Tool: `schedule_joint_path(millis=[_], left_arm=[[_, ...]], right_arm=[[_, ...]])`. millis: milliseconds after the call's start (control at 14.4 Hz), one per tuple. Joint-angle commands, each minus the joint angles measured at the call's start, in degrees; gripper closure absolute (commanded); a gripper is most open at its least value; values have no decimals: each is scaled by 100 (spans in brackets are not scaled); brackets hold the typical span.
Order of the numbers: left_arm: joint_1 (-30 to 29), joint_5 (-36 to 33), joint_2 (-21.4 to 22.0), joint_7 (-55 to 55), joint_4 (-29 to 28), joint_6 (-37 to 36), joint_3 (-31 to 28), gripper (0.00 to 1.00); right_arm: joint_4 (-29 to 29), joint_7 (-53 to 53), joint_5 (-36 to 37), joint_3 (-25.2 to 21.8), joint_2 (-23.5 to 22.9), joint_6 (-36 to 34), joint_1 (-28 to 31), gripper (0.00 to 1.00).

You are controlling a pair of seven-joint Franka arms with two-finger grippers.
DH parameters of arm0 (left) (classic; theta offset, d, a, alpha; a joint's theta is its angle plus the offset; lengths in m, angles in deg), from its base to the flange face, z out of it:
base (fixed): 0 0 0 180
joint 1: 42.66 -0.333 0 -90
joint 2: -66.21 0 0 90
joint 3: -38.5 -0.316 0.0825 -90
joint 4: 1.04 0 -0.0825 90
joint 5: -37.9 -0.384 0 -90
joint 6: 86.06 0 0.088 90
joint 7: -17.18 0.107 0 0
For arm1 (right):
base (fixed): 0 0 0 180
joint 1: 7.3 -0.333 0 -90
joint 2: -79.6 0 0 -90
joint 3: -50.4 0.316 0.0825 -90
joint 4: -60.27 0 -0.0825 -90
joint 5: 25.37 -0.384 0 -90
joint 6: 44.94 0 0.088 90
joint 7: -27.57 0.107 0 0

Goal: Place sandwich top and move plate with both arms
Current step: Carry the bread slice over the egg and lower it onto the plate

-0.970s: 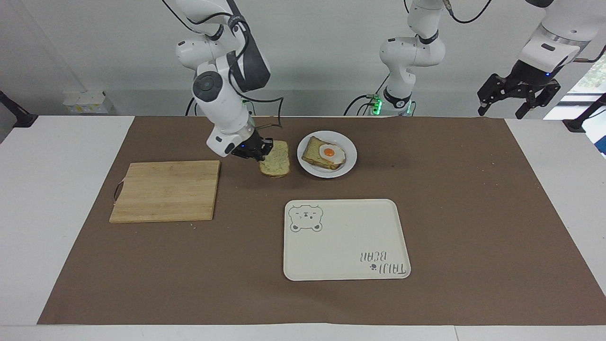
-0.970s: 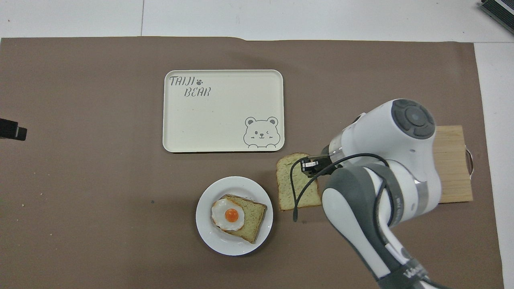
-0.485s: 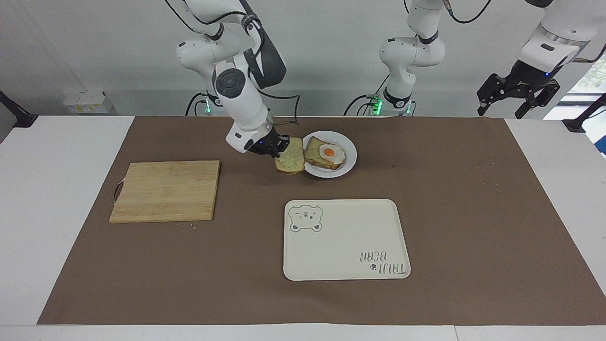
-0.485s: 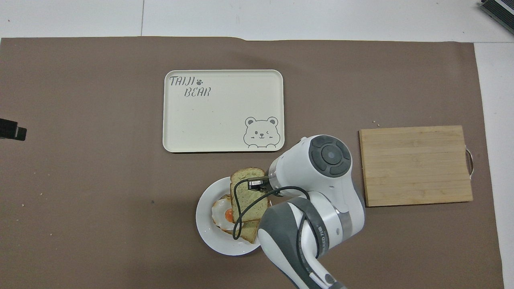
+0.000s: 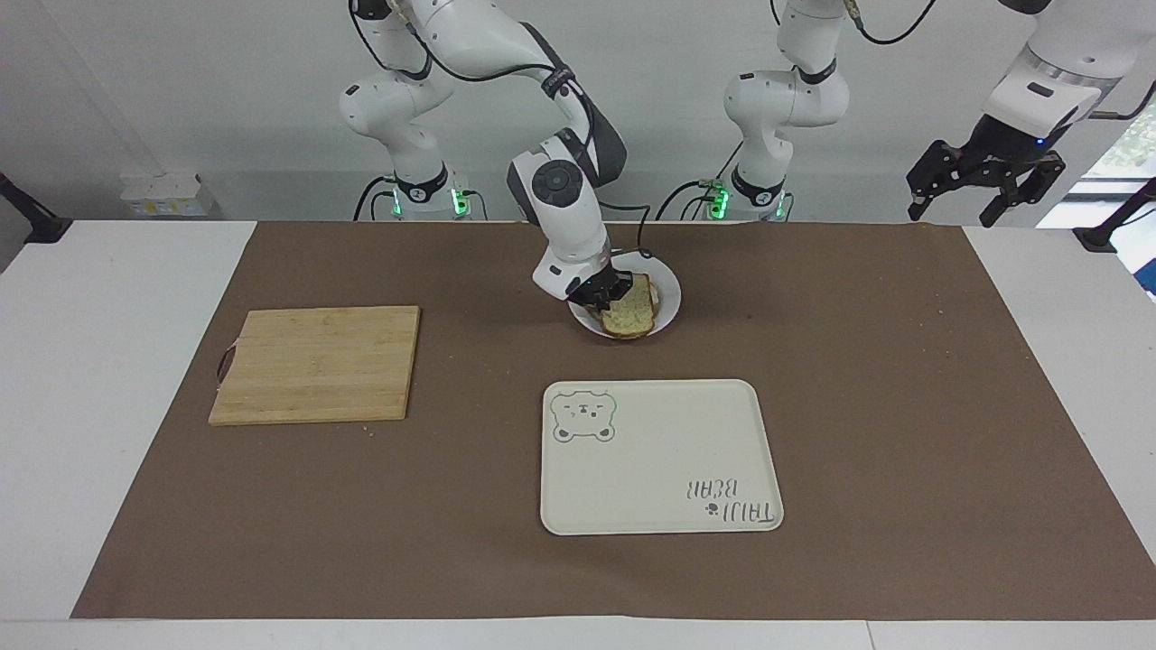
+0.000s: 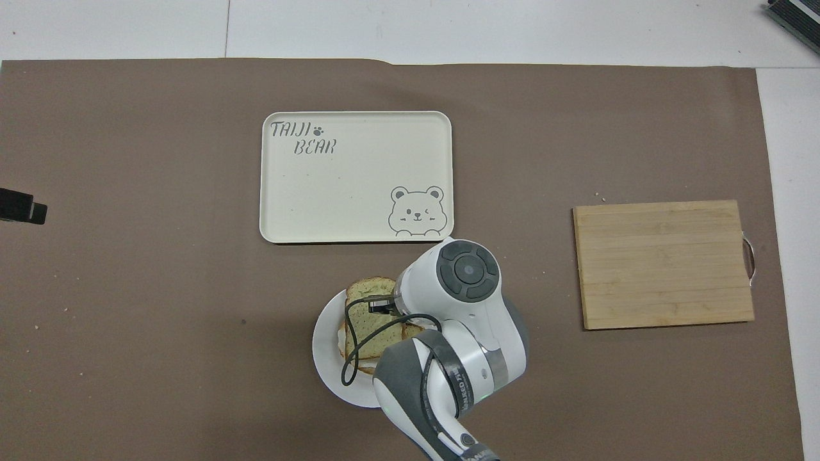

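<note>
My right gripper [image 5: 615,294] is shut on the sandwich top [image 5: 631,313], a plain bread slice with brown crust. It holds the slice tilted, low over the small white plate [image 5: 671,301]. In the overhead view the sandwich top [image 6: 367,315] covers the egg and most of the lower slice on the plate [image 6: 325,362]. I cannot tell whether the two slices touch. The right arm's wrist hides the gripper from above. My left gripper [image 5: 984,191] waits open and raised above the table edge at the left arm's end; only its tip [image 6: 20,209] shows from above.
A cream rectangular tray [image 5: 659,456] with a bear drawing lies farther from the robots than the plate; it also shows in the overhead view [image 6: 355,176]. A wooden cutting board [image 5: 316,361] lies toward the right arm's end, also in the overhead view [image 6: 663,262]. A brown mat covers the table.
My right gripper carried the sandwich top sideways from above the mat beside the plate to over the plate, covering the egg slice. The left arm has not moved.
</note>
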Motion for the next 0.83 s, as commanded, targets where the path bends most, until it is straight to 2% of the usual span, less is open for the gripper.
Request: schedule_joint_path(millis=[0,69,139,208,277,554,762], left_arm=[[-9,-44,83,-53,-88,4,8,0],[-9,-44,83,-54,-88,4,17,0],[0,-44,83,-62,-88,4,26,0],[0,-44,83,-54,-88,4,35,0],[0,-44,83,-54,-88,4,35,0],[-9,-44,83,-45,-88,4,17,0],[-9,-44,83,-54,-88,-5,26,0]], right_arm=[[205,160,-123,-30,103,45,-137,100],[258,91,-123,-30,112,45,-137,100],[250,134,-123,-30,103,37,-102,85],[232,151,-114,-38,86,19,-84,19],[197,160,-44,-56,68,2,-67,0],[13,125,412,-91,103,-25,231,0],[-75,108,816,-109,375,-357,626,0]])
